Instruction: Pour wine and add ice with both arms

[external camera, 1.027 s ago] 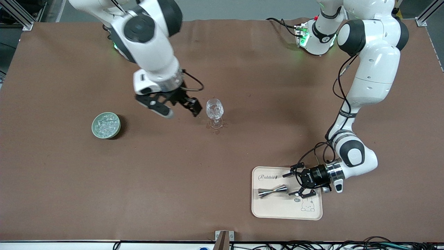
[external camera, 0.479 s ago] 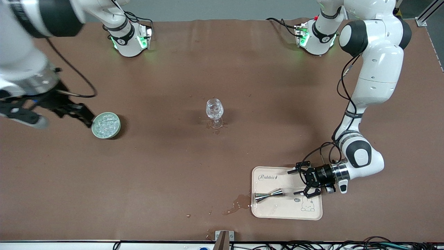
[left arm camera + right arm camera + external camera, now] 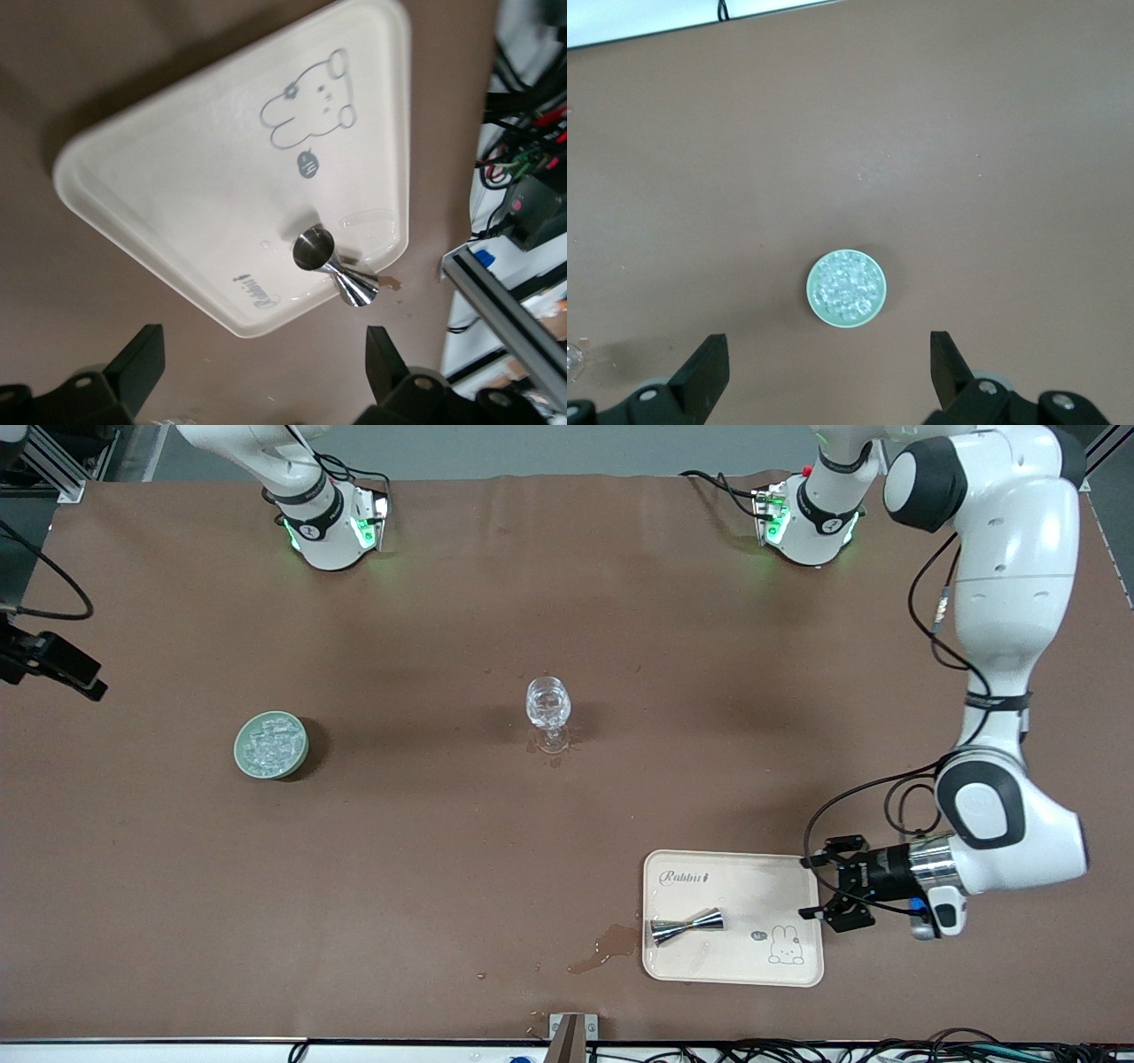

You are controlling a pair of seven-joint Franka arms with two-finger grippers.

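The clear stemmed glass [image 3: 547, 707] stands upright mid-table, with a wet sheen of wine [image 3: 542, 747] round its foot. The ice [image 3: 270, 742] fills a pale green bowl [image 3: 299, 760] toward the right arm's end; it also shows in the right wrist view [image 3: 846, 287]. My right gripper [image 3: 828, 367] is open and empty, high up beside the bowl; only one finger [image 3: 75, 675] shows at the front view's edge. My left gripper [image 3: 808, 887] is open and empty, just off the cream tray's [image 3: 753, 965] edge. A steel jigger [image 3: 687, 926] lies on its side on the tray, and it shows in the left wrist view [image 3: 335, 270].
A wet spill [image 3: 607, 948] lies on the brown table beside the tray's corner, with small drops nearer the front edge. The tray [image 3: 177, 177] also has wet drops near the jigger. Both arm bases [image 3: 332, 527] stand at the table's back edge.
The right arm swung away from beside the glass, past the ice bowl, out to the table's end. The left gripper drew back from the jigger and off the tray. A spill appeared beside the tray.
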